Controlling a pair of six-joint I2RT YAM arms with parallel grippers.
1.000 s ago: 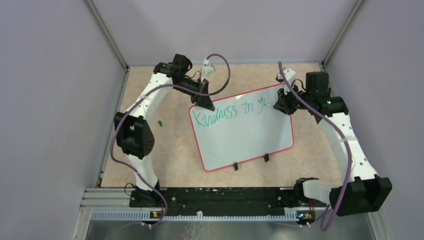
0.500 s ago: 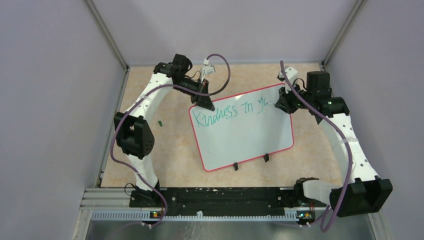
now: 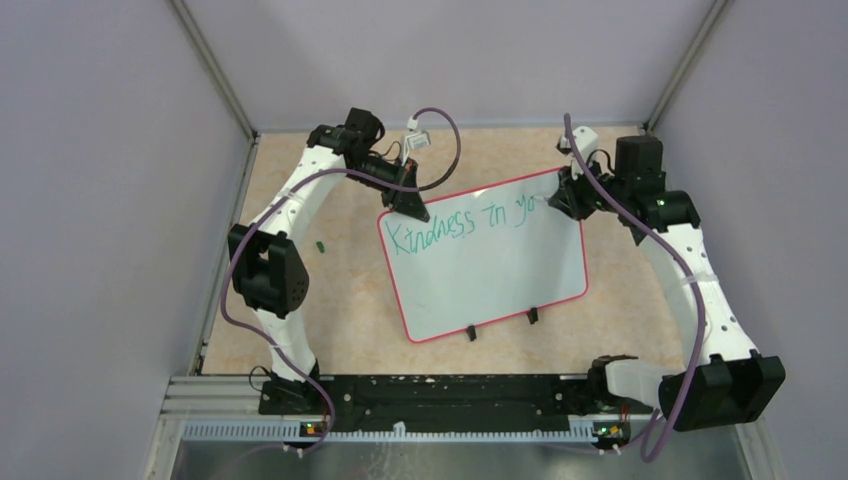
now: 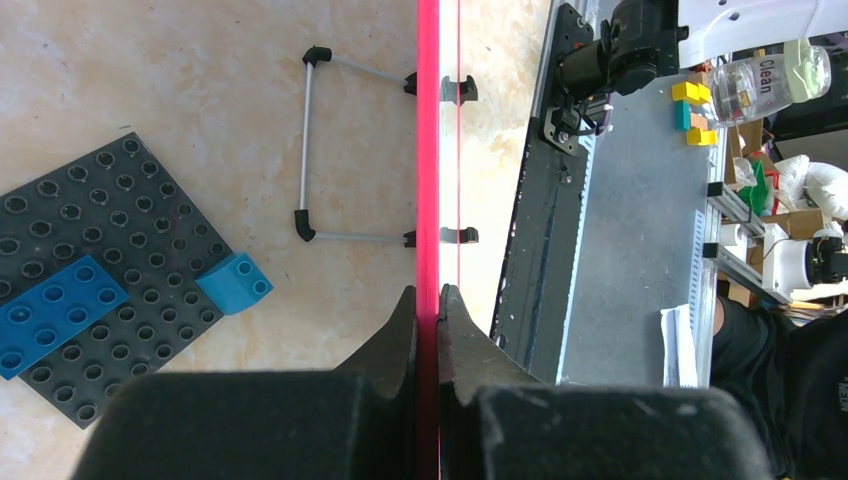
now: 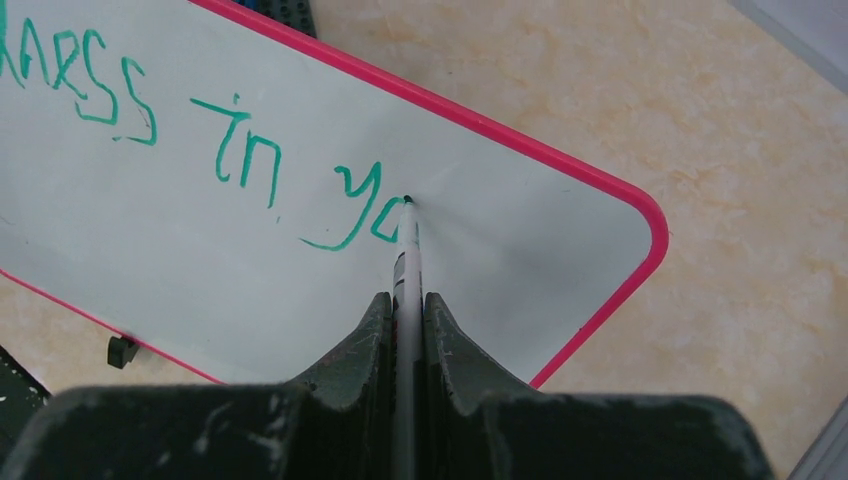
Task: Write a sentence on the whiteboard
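The whiteboard (image 3: 490,270) with a red-pink rim lies tilted on the table. Teal-green lettering (image 3: 455,226) on it reads "Kindness in yo"; in the right wrist view (image 5: 240,150) the end of it shows. My left gripper (image 3: 408,205) is shut on the board's far left corner; the left wrist view shows the rim (image 4: 428,150) edge-on between the jaws (image 4: 428,300). My right gripper (image 3: 562,200) is shut on a white marker (image 5: 406,270). Its tip touches the board at the "o", near the far right corner.
A dark grey plate (image 4: 90,300) with blue bricks (image 4: 50,312) lies under the board. Two black clips (image 3: 500,323) sit on the board's near edge. A small green object (image 3: 321,244) lies left of the board. Walls enclose the table on three sides.
The right gripper has moved the marker a little and the lettering has grown from "Kindness in y" with a part stroke to "Kindness in yo". The left gripper has not moved.
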